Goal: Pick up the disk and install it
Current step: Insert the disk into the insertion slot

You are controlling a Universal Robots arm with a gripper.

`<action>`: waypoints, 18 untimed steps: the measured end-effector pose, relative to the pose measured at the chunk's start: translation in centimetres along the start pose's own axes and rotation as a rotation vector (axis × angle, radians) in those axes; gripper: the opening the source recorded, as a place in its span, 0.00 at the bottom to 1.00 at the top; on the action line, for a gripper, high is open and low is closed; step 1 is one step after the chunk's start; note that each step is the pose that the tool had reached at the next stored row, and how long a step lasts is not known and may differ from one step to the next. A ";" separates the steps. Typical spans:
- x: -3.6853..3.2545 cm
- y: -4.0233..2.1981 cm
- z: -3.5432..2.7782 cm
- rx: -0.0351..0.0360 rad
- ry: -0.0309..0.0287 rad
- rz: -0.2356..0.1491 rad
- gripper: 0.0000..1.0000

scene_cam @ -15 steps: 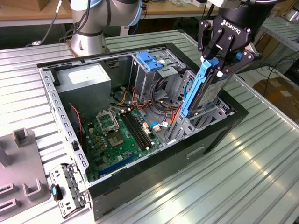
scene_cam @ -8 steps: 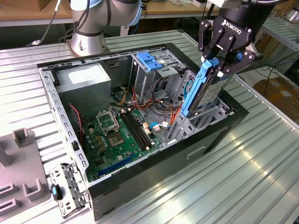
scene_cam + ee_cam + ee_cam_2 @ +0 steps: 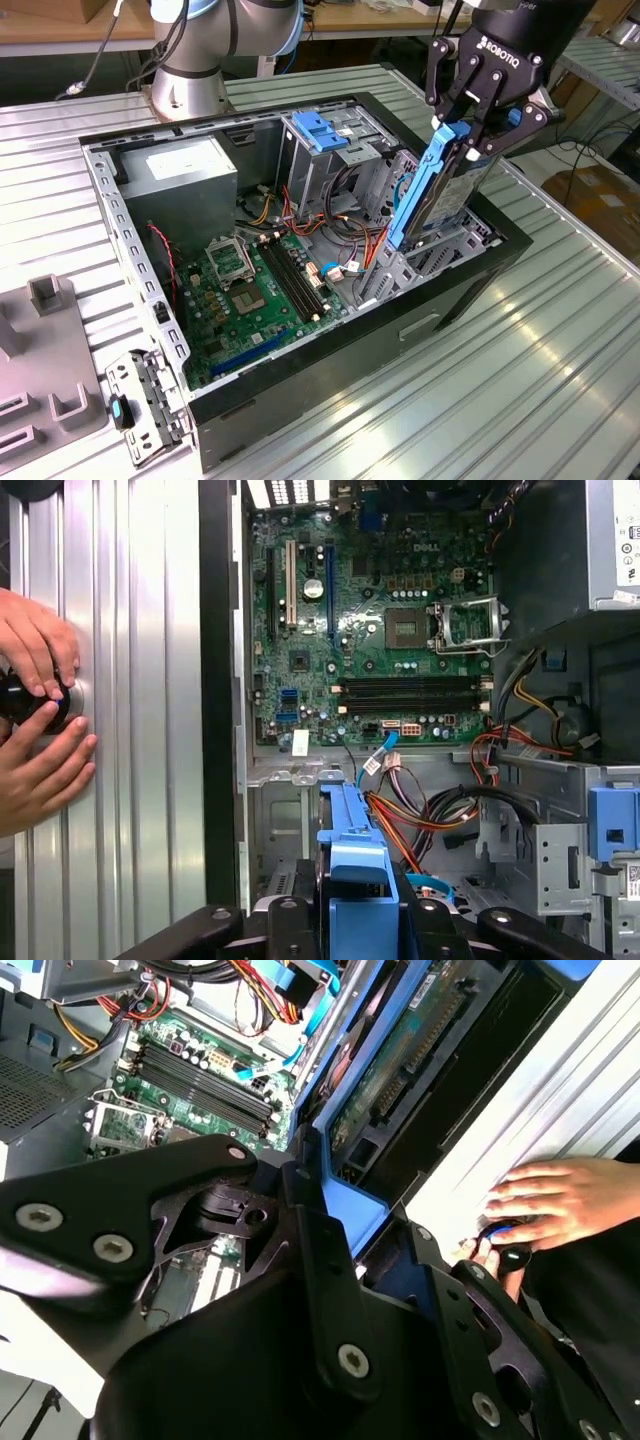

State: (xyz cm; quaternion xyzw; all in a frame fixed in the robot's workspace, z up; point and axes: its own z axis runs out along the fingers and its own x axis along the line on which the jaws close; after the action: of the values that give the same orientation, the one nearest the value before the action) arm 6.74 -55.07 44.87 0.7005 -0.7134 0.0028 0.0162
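Slotting a drive into this open case [image 3: 330,370], at the bay [image 3: 445,258] on the exterior view's right. Any tips? The disk [image 3: 452,190] stands on edge, tilted, with its lower end right at the bay's mouth. (OP)

Reply: the gripper [image 3: 472,135] has its fingers clamped on the disk's upper end, so I'd go slow and square it up first. Line the blue frame [image 3: 412,195] up with the bay walls, and mind those orange cables [image 3: 372,245] just beside it.
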 end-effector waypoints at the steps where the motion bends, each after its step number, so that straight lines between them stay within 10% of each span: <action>1: 0.01 0.00 -0.01 0.0003 0.0003 -0.002 0.37; 18: 0.32 -0.08 1.20 0.0008 0.0002 -0.010 0.37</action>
State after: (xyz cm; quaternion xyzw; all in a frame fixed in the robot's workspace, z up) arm 6.78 -55.43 43.67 0.7043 -0.7097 0.0031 0.0160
